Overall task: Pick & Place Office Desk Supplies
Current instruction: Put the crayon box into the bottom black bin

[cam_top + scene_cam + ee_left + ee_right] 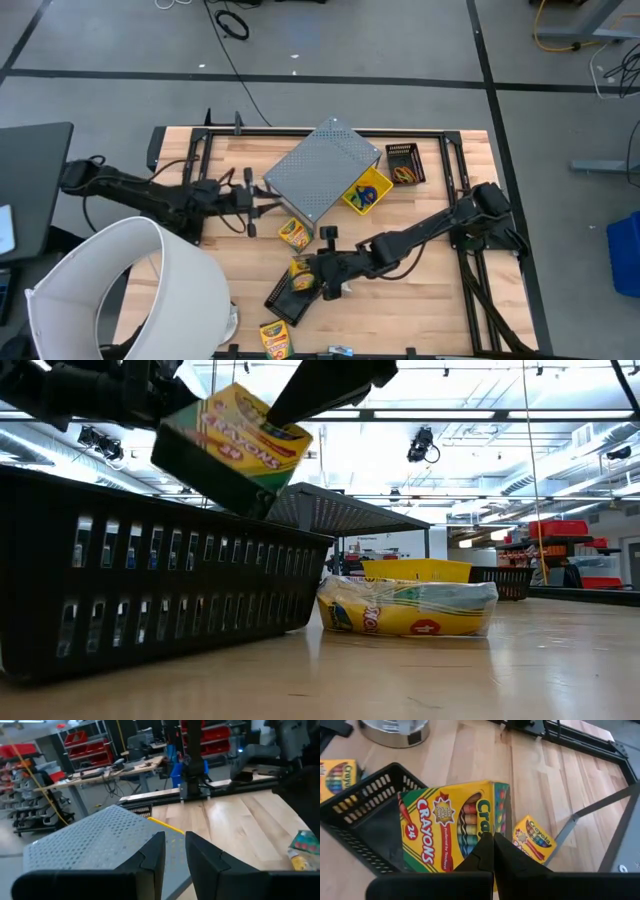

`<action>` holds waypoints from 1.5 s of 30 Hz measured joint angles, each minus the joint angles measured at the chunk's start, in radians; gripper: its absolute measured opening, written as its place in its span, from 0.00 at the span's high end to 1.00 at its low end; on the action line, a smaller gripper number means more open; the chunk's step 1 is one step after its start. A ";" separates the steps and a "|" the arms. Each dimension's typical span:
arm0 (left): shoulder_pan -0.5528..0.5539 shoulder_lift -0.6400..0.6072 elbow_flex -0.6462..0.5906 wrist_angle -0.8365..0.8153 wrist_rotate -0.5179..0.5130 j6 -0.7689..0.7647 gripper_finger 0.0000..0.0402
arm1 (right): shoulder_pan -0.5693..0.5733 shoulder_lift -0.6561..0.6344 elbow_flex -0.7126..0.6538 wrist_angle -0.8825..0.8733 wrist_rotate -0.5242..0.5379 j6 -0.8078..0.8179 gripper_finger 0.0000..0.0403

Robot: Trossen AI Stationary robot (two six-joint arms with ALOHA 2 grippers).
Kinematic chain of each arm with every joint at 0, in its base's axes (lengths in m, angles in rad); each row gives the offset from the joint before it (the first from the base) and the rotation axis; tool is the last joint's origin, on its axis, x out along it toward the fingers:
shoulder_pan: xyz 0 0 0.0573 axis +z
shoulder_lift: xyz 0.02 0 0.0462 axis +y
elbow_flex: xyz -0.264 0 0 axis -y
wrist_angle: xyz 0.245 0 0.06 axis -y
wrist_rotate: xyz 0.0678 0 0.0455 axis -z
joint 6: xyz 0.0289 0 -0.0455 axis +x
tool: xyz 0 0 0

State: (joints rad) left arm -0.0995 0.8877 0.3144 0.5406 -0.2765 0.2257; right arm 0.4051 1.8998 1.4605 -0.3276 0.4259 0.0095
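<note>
— Where is the right gripper (303, 272) just now?

— Over the near middle of the wooden table (440, 300), its fingers clamped on a 24-count crayon box (451, 825). The box is off the table and tilted, right at the rim of the black mesh basket (357, 820); in the low view it hangs above the basket's wall.

— And the other crayon boxes?

— One lies flat on the wood just beside the gray perforated metal stand (323, 170), one sits near the table's front edge (275, 338), and a wrapped crayon pack (408, 607) lies past the basket in the low view. A yellow tray (367, 190) rests against the stand, and a small black bin (404, 163) stands behind it — I can't make out what it holds.

— The left gripper (174, 855)?

— At the stand's left side, fingers close together with a narrow gap, holding nothing that I can see. A big white cylinder (130, 290) fills the near left corner.
</note>
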 joint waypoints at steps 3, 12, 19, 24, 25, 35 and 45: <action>0.016 -0.022 -0.027 0.002 0.000 -0.011 0.79 | -0.010 0.006 0.000 0.012 0.012 0.001 1.00; 0.029 -0.013 -0.035 0.003 0.018 -0.008 0.79 | -0.013 0.071 0.010 0.020 0.013 -0.009 1.00; 0.029 -0.013 -0.035 0.007 0.016 0.007 0.79 | -0.009 0.087 0.013 0.029 0.031 -0.038 1.00; 0.029 -0.013 -0.035 0.009 0.015 0.014 0.79 | -0.004 0.088 0.013 0.038 0.032 -0.099 1.00; 0.029 -0.013 -0.035 0.009 0.015 0.017 0.79 | -0.004 0.088 0.013 0.037 0.030 -0.113 1.00; 0.029 -0.013 -0.035 0.002 -0.003 0.026 0.79 | -0.005 0.093 0.013 0.045 -0.009 -0.244 0.95; 0.029 -0.013 -0.035 0.001 -0.003 0.026 0.79 | -0.003 0.093 0.013 0.050 -0.029 -0.334 0.76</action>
State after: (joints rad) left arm -0.0708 0.8745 0.2790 0.5415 -0.2798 0.2512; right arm 0.4024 1.9930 1.4734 -0.2775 0.3967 -0.3247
